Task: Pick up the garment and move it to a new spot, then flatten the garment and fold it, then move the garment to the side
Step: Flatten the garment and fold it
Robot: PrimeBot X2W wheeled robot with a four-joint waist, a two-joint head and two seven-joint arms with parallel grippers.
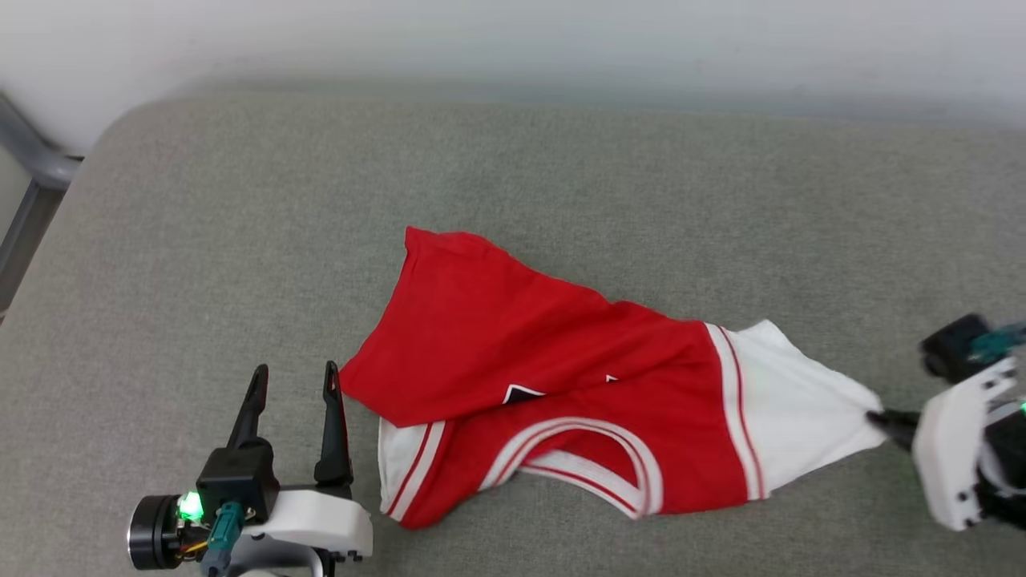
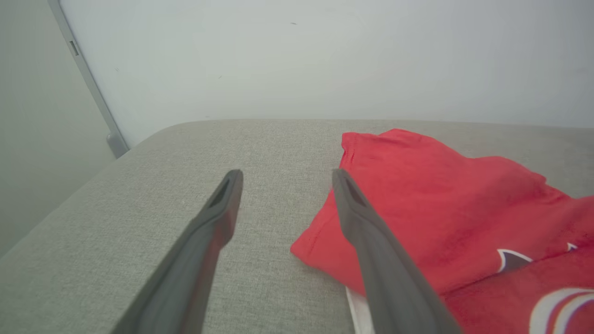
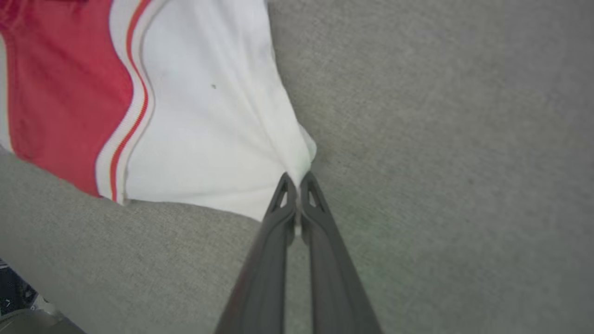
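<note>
Garment (image 1: 561, 361) lay crumpled on the grey cushion (image 1: 200, 240), in its near half, from about the middle toward the right side. The red body was folded over itself, with one hem corner pointing toward the cushion's far edge. The striped collar (image 1: 585, 453) faced the near edge, and a small dark logo (image 1: 521, 393) showed at the fold line. One white sleeve (image 1: 789, 409) was stretched out toward the right edge and drawn to a point. The other sleeve (image 1: 398, 461) was mostly tucked under the red fold.

Right gripper (image 3: 297, 178): fingers pressed together on the tip of the stretched white sleeve, with cloth puckered at the pinch. The rest of that sleeve rested on the cushion.

Left gripper (image 1: 295, 370): fingers spread apart and holding nothing, over the near-left part of the cushion, pointing toward the far edge. Its inner finger (image 2: 371, 241) sat just beside the garment's left fold corner. It was not touching the cloth.

A pale wall (image 1: 513, 40) stood behind the far edge, and a grey metal bar (image 1: 32, 160) stood off the far-left corner.
</note>
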